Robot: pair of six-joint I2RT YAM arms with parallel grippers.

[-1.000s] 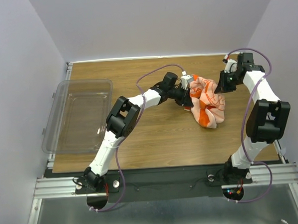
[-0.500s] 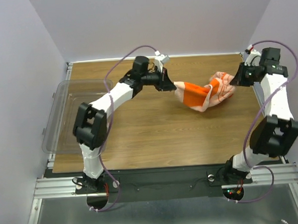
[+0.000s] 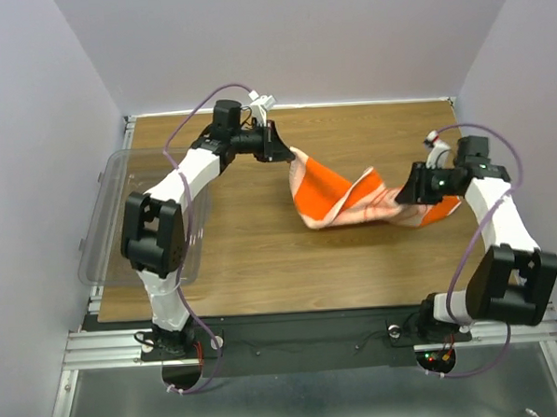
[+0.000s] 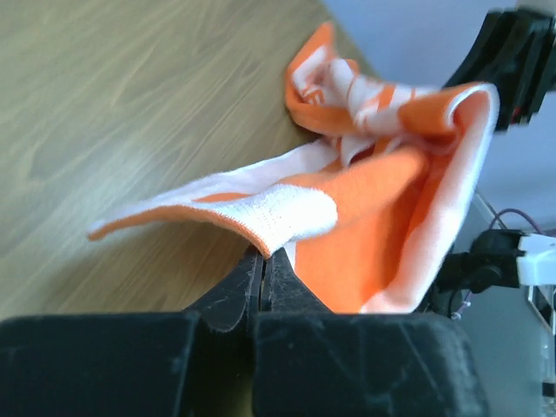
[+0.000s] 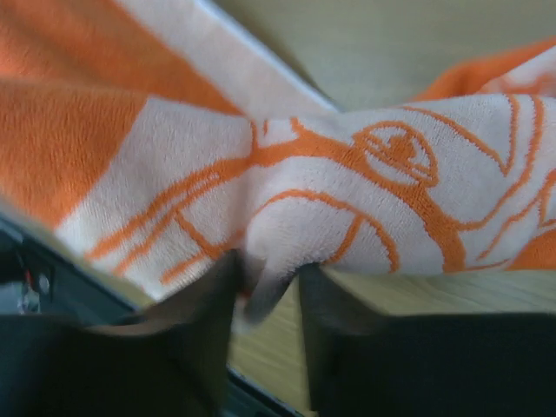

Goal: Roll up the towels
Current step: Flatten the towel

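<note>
Towel [image 3: 339, 198]: it is strung between the two grippers over the right half of the table [image 3: 254, 275]. It is twisted, and its middle sags onto the wood with the plain orange back showing there.
Left gripper [image 3: 285, 153]: it is clamped tight on a corner hem and held off the table near the far edge.
Right gripper [image 3: 406, 191]: the jaws stand a little apart with a printed fold bulging between the fingers [image 5: 213, 304]. Whether they pinch the fold cannot be told.
Step in hand: judged to be spreading the towel out flat, with no rolling begun.
Doing it well: the right side likely needs a firm hold on a corner rather than a mid-cloth fold. The two ends can then draw apart until the twist falls out, and lower together so the towel lies flat.
Risk: a loose right hold could let that end drop in a heap.
Clear plastic tub [image 3: 148, 215]: it sits at the table's left edge, well apart from the towel.
</note>
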